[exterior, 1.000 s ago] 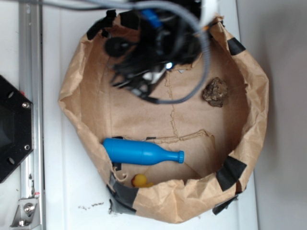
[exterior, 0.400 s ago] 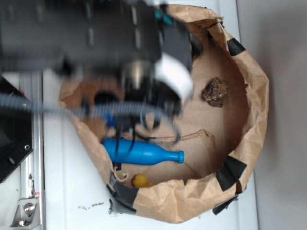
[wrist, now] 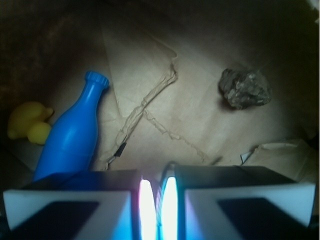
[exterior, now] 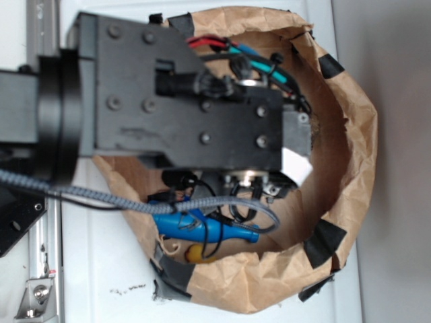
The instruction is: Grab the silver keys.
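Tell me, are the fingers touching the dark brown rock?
Apart. The wrist view shows the rock lying well beyond the fingers, with a wide stretch of bare brown paper between them.

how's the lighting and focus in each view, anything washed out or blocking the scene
Exterior view: evenly lit and sharp, but the arm covers most of the paper bowl. Wrist view: dim at the edges, brighter around the rock; the gripper pads glow washed out, nearly touching; bottle fairly clear.
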Controlling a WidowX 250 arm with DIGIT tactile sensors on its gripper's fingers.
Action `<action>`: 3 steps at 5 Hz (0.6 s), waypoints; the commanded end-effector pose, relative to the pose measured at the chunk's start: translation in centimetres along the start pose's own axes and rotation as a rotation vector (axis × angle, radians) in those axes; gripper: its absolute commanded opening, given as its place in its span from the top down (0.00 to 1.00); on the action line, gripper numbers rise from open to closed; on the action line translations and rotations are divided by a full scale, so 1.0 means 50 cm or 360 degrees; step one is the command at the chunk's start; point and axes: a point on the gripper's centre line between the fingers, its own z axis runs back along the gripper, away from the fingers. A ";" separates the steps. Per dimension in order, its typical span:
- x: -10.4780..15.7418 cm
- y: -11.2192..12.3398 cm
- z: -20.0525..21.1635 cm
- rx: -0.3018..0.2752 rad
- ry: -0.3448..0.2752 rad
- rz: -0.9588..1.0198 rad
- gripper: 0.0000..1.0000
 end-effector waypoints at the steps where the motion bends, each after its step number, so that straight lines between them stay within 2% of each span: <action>1: 0.018 0.028 0.045 0.0022 -0.0094 0.0027 1.00; 3: 0.014 0.036 0.050 0.0005 -0.0112 0.0027 1.00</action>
